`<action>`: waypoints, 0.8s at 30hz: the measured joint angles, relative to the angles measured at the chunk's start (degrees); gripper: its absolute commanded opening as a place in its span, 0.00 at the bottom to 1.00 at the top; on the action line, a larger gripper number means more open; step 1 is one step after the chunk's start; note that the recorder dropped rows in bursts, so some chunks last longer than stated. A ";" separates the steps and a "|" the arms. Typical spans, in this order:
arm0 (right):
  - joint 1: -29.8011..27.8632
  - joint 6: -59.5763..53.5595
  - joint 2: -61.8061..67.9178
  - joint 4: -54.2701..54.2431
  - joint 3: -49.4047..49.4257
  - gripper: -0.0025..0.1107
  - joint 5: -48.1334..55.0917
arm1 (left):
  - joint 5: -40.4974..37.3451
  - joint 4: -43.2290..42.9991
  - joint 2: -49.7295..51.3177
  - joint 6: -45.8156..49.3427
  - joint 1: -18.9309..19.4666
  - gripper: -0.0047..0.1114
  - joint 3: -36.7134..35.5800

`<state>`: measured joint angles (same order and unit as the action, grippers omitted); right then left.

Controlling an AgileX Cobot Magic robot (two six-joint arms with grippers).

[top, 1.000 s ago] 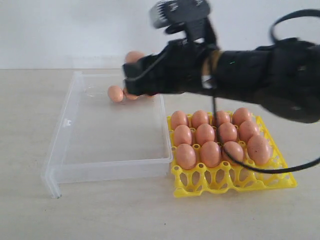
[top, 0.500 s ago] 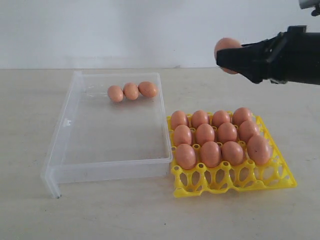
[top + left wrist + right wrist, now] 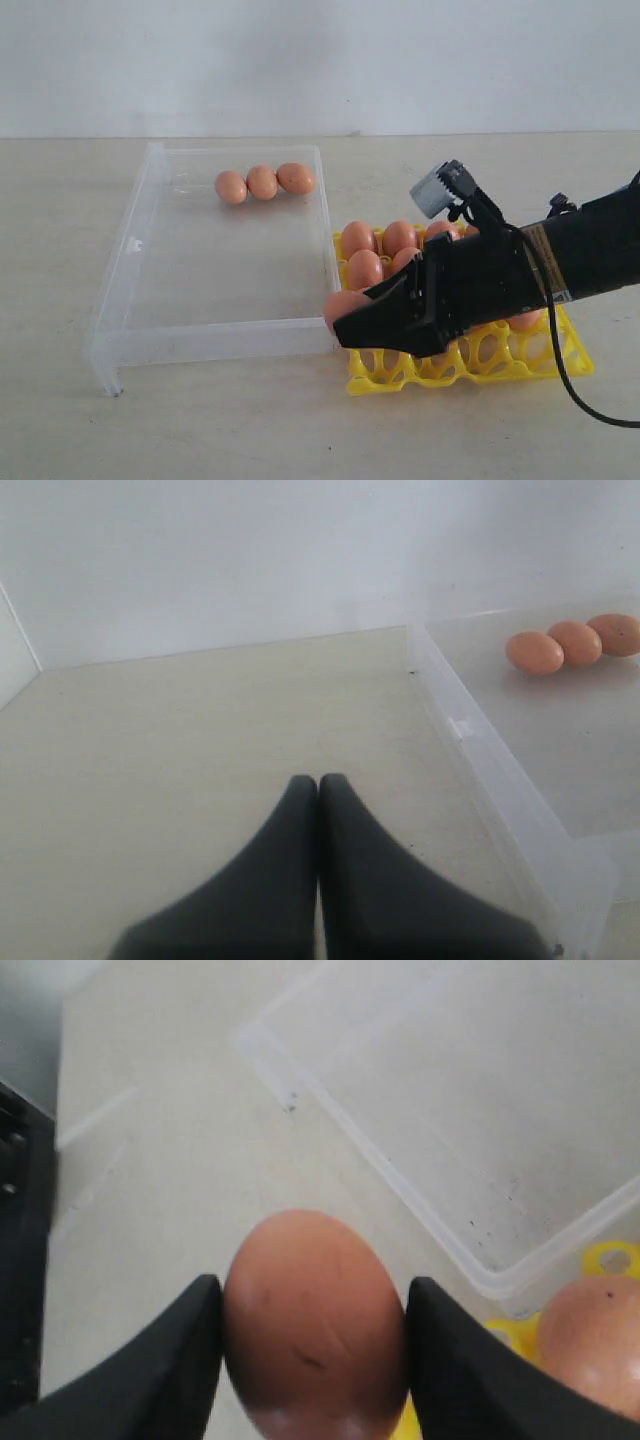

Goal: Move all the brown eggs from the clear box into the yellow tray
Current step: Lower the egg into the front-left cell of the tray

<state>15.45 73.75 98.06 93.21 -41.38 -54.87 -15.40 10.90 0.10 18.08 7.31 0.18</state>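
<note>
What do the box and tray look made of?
Box: looks like clear, glossy plastic; the table shows through its floor and walls. Tray: likely moulded plastic, bright yellow, slightly shiny, an open lattice of round cups.

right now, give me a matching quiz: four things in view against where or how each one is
Things:
1 right gripper
2 left gripper
3 three loose eggs
4 yellow tray

States:
a in the clear box
b shut, holding nothing
c beside the clear box
d closed around a brown egg

Pairs: 1-d; 2-b; 3-a; 4-c
</note>
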 measured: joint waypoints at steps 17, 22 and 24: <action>2.30 -4.18 0.00 -0.59 0.45 0.02 14.52 | 0.00 0.00 0.00 0.00 0.00 0.00 0.00; 2.30 -4.33 0.84 -0.02 0.45 0.02 14.75 | 0.00 0.00 0.00 0.00 0.00 0.00 0.00; 2.30 -4.33 1.92 -0.02 0.45 0.02 14.60 | 0.00 0.00 0.00 0.00 0.00 0.00 0.00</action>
<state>17.75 69.43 99.98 93.20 -40.93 -40.27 -15.40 10.90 0.10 18.08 7.31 0.18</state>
